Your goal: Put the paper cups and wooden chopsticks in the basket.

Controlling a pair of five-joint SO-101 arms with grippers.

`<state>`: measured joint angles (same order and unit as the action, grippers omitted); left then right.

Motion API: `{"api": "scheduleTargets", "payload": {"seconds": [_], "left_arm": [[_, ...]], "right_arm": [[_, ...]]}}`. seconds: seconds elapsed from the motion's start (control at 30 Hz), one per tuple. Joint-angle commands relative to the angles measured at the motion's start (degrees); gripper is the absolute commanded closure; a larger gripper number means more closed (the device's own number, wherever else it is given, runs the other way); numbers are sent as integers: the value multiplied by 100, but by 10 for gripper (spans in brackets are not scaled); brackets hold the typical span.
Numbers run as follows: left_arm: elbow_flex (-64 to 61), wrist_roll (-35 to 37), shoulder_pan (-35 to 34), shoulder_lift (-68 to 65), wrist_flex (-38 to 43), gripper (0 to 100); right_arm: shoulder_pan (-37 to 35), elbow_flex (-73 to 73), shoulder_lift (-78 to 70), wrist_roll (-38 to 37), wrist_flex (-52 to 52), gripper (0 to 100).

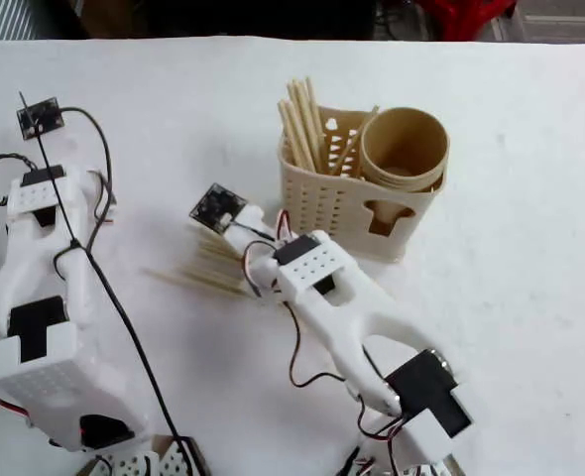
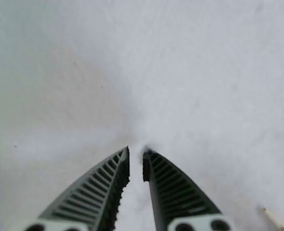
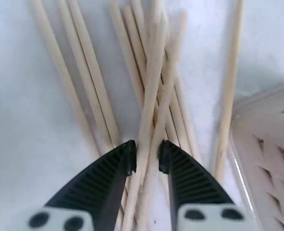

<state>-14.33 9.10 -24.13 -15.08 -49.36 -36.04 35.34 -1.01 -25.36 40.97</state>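
White table (image 1: 530, 297) from above, with a cream perforated basket (image 1: 332, 203) standing upright toward the far centre. Paper cups (image 1: 404, 149) nested in one stack, mouth up, inside the right-hand part of the basket in the high view. Upright chopsticks (image 1: 300, 124) bundled in the part beside the cups, ends projecting above the rim, one stick slanting toward the cups. Loose chopsticks (image 1: 188, 276) lying flat on the table in a fanned pile, just beside the basket's near left corner, partly covered by the right arm (image 1: 347, 307). Right gripper (image 3: 147, 156) lowered onto this pile, jaws drawn in to a narrow gap and closed on one or two sticks passing between the tips. Remaining sticks spread to either side, one lying close along the basket wall. Left arm (image 1: 35, 288) folded at the left side of the table, well apart from basket and pile. Left gripper (image 2: 135, 161) close over bare table, jaws all but together with a thin slit between the tips, holding nothing.
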Motion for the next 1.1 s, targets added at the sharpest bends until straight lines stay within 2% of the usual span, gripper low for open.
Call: {"api": "scheduleTargets", "payload": {"seconds": [0.0, 0.37, 0.53, 0.83, 0.97, 1.07], "left_arm": [[35, -70, -48, 48, 105, 928], [35, -70, -48, 48, 105, 928], [44, -70, -48, 48, 105, 928], [44, -70, -31, 40, 114, 928], [53, -70, -13, 40, 114, 928], [18, -70, -13, 40, 237, 928]], "right_arm": [[-22, -211, 136, -70, 66, 985], [136, -273, 479, -299, 347, 982], [391, -44, 1341, -290, 426, 982], [189, 334, 3125, -273, 374, 982], [119, -53, 3881, 431, 338, 982], [136, -563, 4251, 633, -259, 981]]}}
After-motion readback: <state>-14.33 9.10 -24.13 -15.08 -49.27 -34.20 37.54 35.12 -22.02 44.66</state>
